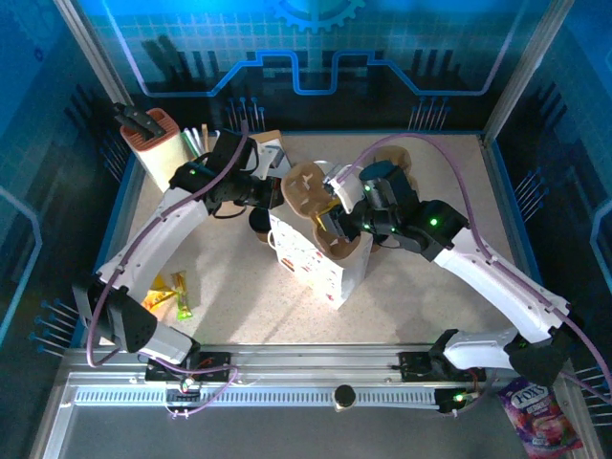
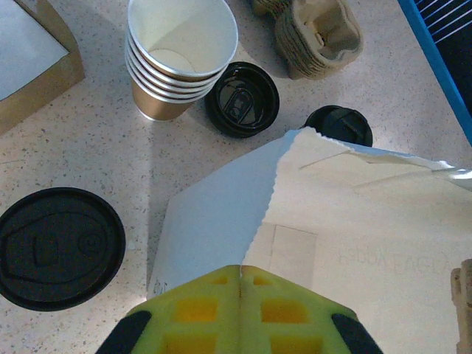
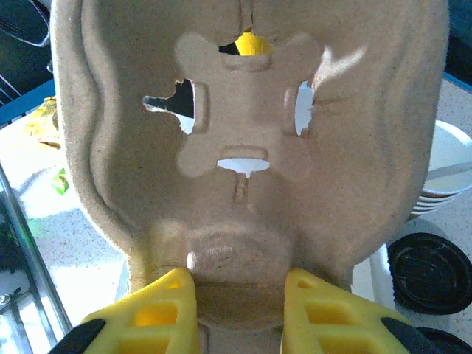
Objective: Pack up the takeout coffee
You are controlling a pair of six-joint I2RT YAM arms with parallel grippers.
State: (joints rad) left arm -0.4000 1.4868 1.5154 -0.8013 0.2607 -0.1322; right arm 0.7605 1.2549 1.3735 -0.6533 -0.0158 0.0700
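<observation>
left gripper (image 2: 240, 310) pinched shut on bag (image 2: 221, 214) rim | right gripper (image 3: 240, 299) clamps carrier (image 3: 251, 147) | cups (image 2: 181, 59) stacked lidless on my speckled table (image 2: 96, 147), beside lids (image 2: 242, 99) | blue-lit walls (image 1: 306, 38)

Cup stack (image 2: 181, 63) on table (image 2: 110, 162) beyond bag (image 2: 214, 221); lid (image 2: 242, 99) just beside stack (possibly touching); spare carriers (image 2: 321, 37) farther along.

The carrier (image 3: 243, 169) hides most of the cups (image 3: 448, 162), and a lid (image 3: 431, 273) runs off the right edge. The bag (image 2: 354, 243) is cut off at right, its print (image 2: 391, 258) too faint to read.
</observation>
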